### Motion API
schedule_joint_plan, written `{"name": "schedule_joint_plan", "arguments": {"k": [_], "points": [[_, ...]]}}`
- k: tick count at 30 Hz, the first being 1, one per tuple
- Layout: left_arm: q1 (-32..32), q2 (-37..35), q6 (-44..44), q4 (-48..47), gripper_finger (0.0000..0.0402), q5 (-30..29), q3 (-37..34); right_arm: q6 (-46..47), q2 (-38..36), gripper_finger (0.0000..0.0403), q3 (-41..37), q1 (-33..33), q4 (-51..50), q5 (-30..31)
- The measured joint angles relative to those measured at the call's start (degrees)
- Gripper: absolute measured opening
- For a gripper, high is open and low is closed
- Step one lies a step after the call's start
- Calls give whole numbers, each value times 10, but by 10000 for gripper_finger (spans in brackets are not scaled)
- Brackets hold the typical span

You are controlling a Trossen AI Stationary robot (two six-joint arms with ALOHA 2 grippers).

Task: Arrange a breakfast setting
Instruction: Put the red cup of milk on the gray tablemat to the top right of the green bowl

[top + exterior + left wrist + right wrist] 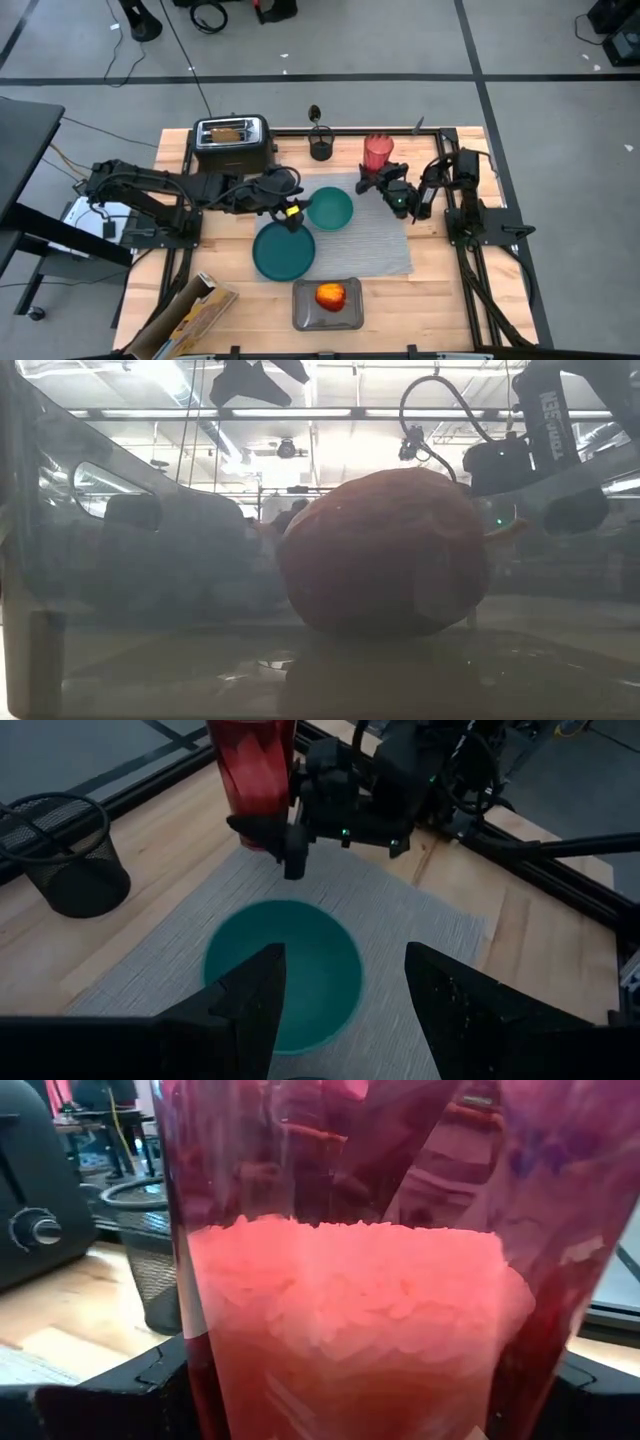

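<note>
The translucent red cup (378,152) stands upright at the far edge of the grey placemat (385,245). It fills the right wrist view (350,1280), with pale flakes inside, and my right gripper (377,176) is shut on it. My left gripper (345,1010) hovers open and empty over the teal bowl (285,970), which rests on the placemat beside the teal plate (284,250). The apple (330,296) lies on a grey tray (352,316). A toast slice (228,131) sticks out of the toaster. A spoon (315,114) stands in a mesh holder. My right gripper has the cup's lower wall (200,1370) between its two fingers (110,1390), one on either side. The fingers come in level, from the table's near right. The cup stays upright. Whether its base is on the table cannot be told.
The black-and-chrome toaster (232,142) stands at the far left. Next to it is the black mesh holder (320,148). A cereal box (190,315) lies at the near left corner. In the low view the apple (385,555) blocks most of the sight.
</note>
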Motion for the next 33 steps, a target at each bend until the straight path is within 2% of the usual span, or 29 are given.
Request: {"name": "schedule_joint_plan", "arguments": {"k": [6, 11, 14, 18, 21, 29, 33], "points": [[-18, 0, 3, 1, 213, -13, 0, 7, 0, 339, 14, 41, -29, 98], [-31, 0, 4, 1, 213, -27, 0, 59, 10, 339, 17, 37, -72, 137], [-36, 0, 4, 2, 213, -29, 0, 59, 42, 339, 26, 33, -55, 135], [-44, 0, 4, 5, 213, -33, 0, -16, 93, 339, 53, 43, 4, 133], [-51, 0, 4, 5, 213, -34, 0, -24, 113, 339, 71, 44, 4, 132], [-60, 0, 4, -2, 213, -34, 0, -16, 130, 339, 82, 44, 9, 139], [-60, 0, 4, -4, 213, -34, 0, -21, 130, 362, 82, 43, 5, 129]]}}
